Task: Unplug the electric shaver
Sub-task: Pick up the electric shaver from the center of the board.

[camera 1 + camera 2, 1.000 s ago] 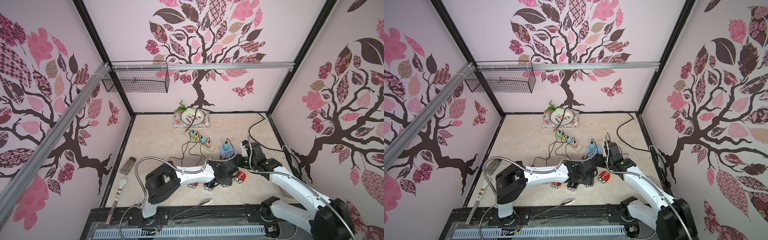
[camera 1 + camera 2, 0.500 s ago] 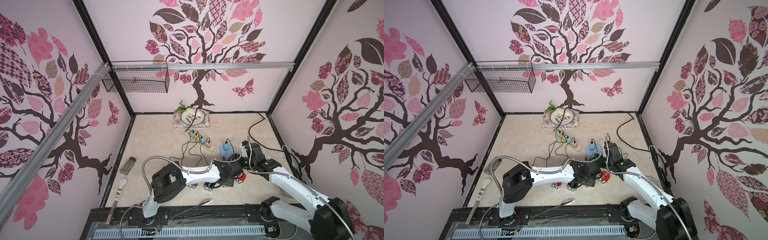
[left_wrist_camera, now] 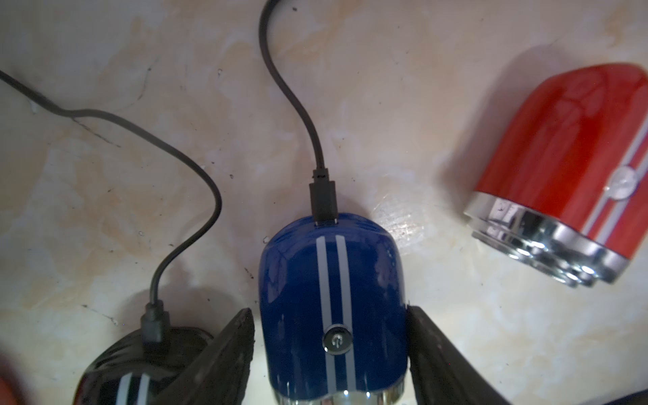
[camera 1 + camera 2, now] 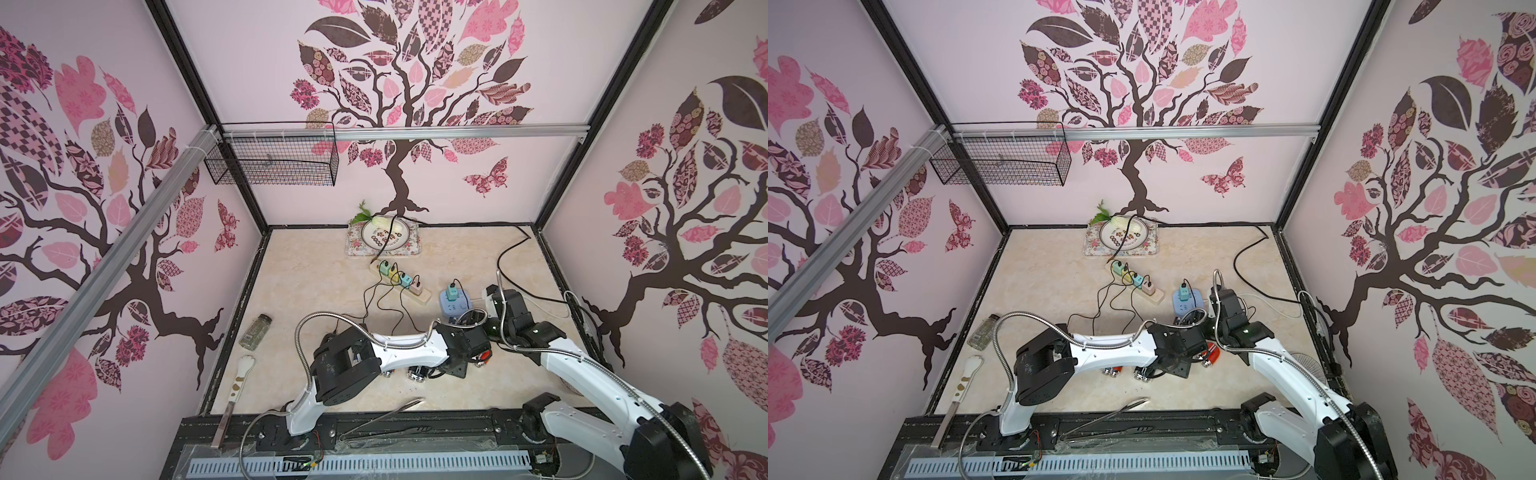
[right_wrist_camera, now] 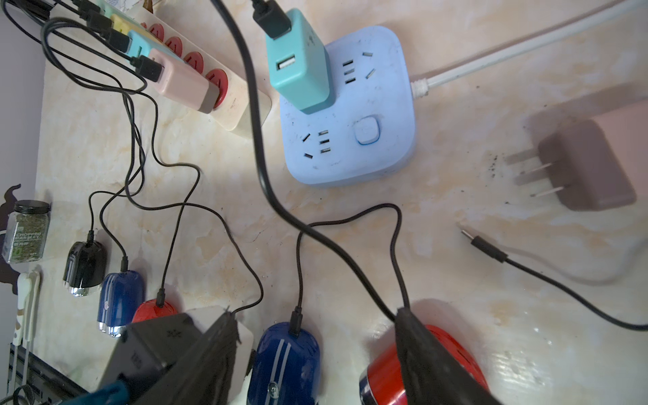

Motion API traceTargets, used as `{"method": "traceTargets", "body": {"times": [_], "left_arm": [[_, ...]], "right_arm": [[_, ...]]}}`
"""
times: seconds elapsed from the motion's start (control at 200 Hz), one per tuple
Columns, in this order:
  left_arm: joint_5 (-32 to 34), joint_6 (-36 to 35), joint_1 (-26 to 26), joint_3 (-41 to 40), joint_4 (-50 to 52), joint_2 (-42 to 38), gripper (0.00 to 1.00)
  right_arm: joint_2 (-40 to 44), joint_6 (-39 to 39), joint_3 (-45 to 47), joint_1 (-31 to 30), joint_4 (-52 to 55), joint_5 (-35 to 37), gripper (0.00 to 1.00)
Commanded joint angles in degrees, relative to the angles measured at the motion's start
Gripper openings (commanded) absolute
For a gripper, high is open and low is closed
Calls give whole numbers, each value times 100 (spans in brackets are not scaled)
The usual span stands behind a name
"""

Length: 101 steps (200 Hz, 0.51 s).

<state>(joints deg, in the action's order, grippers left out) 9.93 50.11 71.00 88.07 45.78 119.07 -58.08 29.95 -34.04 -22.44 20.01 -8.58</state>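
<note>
Blue shaver (image 3: 331, 280) lies flat on the bench (image 3: 473, 357), cable plugged in, waiting for the pull.
I should clamp its body squarely, then draw the plug (image 3: 322, 203) straight out along its axis. My left tool (image 3: 329, 310) stands spread astride the body, one finger against its side, nothing pinched. My right tool (image 5: 314, 311) hangs spread and empty just beside.

shaver (image 3: 333, 308): blue, two white stripes, power button facing up | pose: lying flat on table (image 3: 420, 105) | cable (image 3: 323, 200): black, plugged into its rounded end

glossy blue plastic shaver (image 3: 331, 287), matt black cable (image 3: 298, 105)
</note>
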Motion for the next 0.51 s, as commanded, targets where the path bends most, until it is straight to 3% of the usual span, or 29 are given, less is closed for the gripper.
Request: {"method": "traceTargets", "body": {"times": [0.0, 0.105, 0.5], "left_arm": [[184, -380, 108, 298, 315, 146, 67], [389, -535, 131, 538, 723, 254, 66], [447, -1028, 150, 757, 725, 428, 68]], "right_arm": [[234, 28, -26, -46, 62, -148, 73], [322, 44, 11, -50, 155, -144, 73], [688, 81, 16, -46, 516, -105, 73]]}}
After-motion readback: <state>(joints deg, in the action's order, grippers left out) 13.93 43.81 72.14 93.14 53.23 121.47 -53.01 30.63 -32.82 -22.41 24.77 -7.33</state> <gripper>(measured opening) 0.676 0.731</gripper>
